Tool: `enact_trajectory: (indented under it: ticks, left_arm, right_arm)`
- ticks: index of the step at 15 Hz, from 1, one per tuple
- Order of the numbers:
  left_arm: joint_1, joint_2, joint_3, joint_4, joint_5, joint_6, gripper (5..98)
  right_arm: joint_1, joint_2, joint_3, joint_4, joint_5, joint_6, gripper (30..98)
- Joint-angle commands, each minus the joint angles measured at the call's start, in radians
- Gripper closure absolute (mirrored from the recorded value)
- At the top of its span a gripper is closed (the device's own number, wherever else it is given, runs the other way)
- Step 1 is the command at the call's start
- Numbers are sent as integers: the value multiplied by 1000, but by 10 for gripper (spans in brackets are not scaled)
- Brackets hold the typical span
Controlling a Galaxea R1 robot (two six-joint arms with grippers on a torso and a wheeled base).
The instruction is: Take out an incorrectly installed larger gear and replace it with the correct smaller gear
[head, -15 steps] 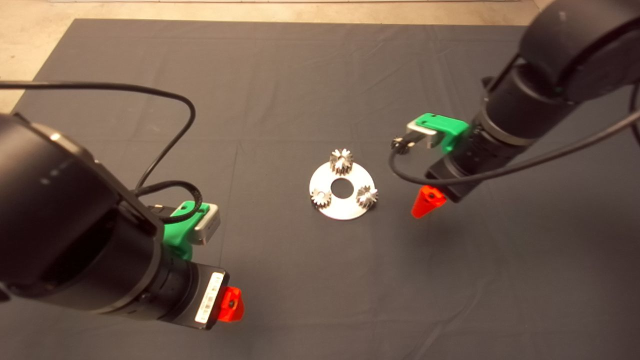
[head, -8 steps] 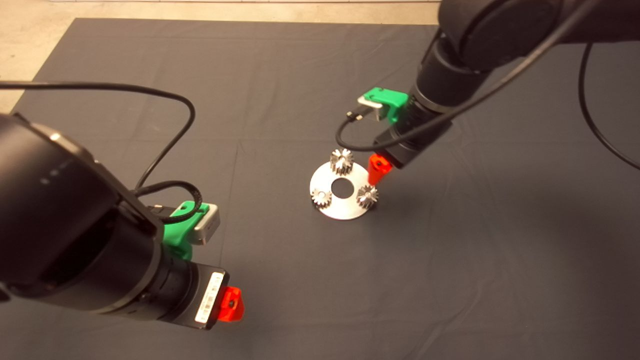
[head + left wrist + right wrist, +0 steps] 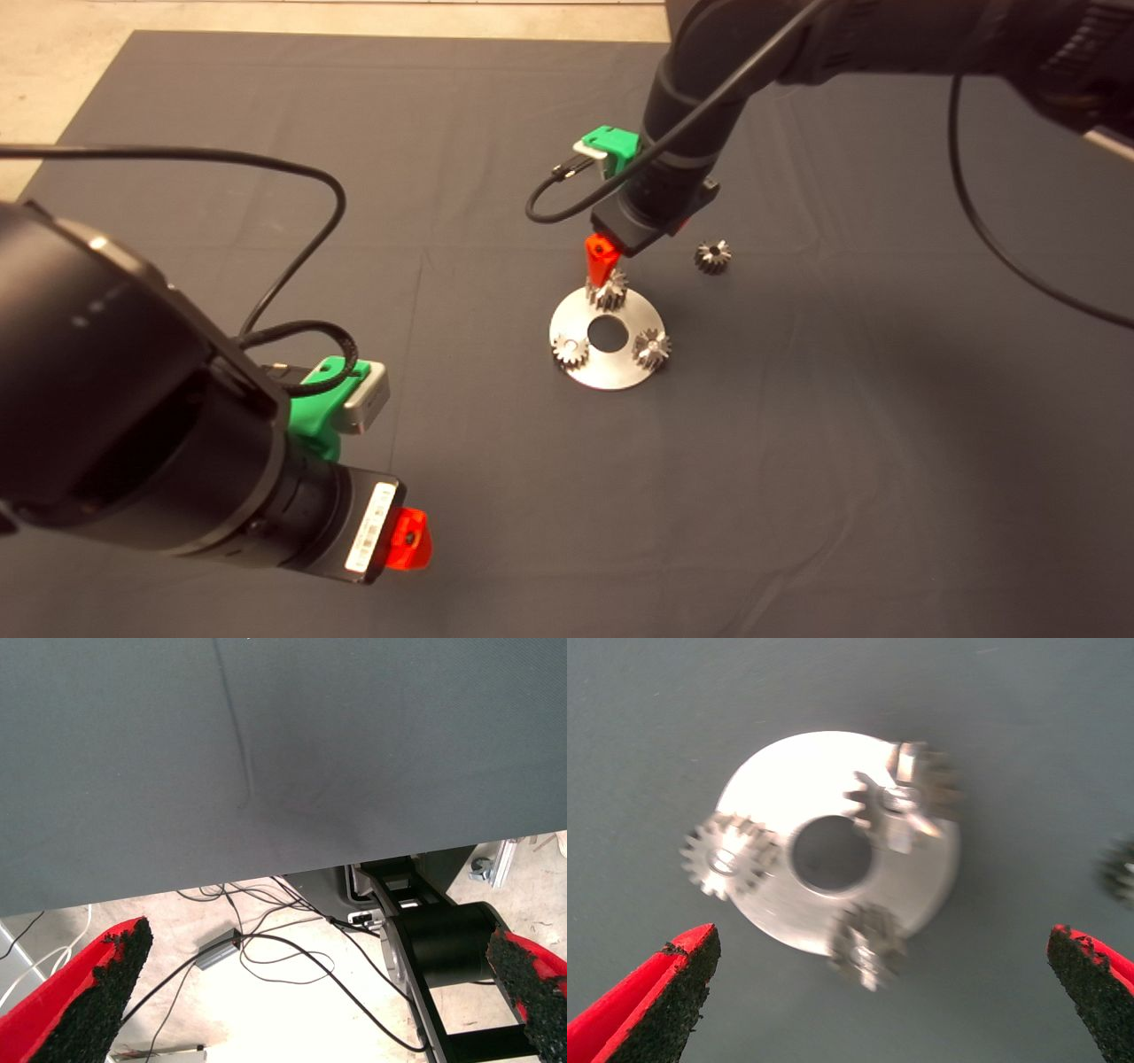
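1. Head view shows the right gripper [image 3: 605, 262] hanging directly over the larger gear [image 3: 607, 291], one red fingertip overlapping the gear's flared teeth in the view but clear of them.
2. Right wrist view shows its fingers [image 3: 656, 1001] spread wide with nothing between them; the round steel plate [image 3: 802, 784] sits between them and farther out, with the larger gear [image 3: 899, 802] on the plate's rim nearer the other finger, its axis upright.
3. The coming move looks like a straight descent and closing on that gear, once the fingers bracket it rather than the plate.
4. Beyond that same finger, the smaller gear [image 3: 712, 256] lies loose on the mat, off the plate, near the right gripper.
5. Left gripper [image 3: 409, 539] is parked well apart at the desk's near edge, fingers [image 3: 93, 997] wide open and empty.
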Motion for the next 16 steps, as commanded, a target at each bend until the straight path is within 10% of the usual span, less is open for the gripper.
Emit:
enact_trajectory:
  ticks: [1, 16]
  left_arm:
    - [-13, 2, 15, -20, 132, -4, 54]
    - [-13, 8, 15, -20, 132, -3, 54]
  right_arm:
    - [-20, 30, -67, -68, 1, -22, 308]
    - [-72, 58, -177, -109, 1, -25, 308]
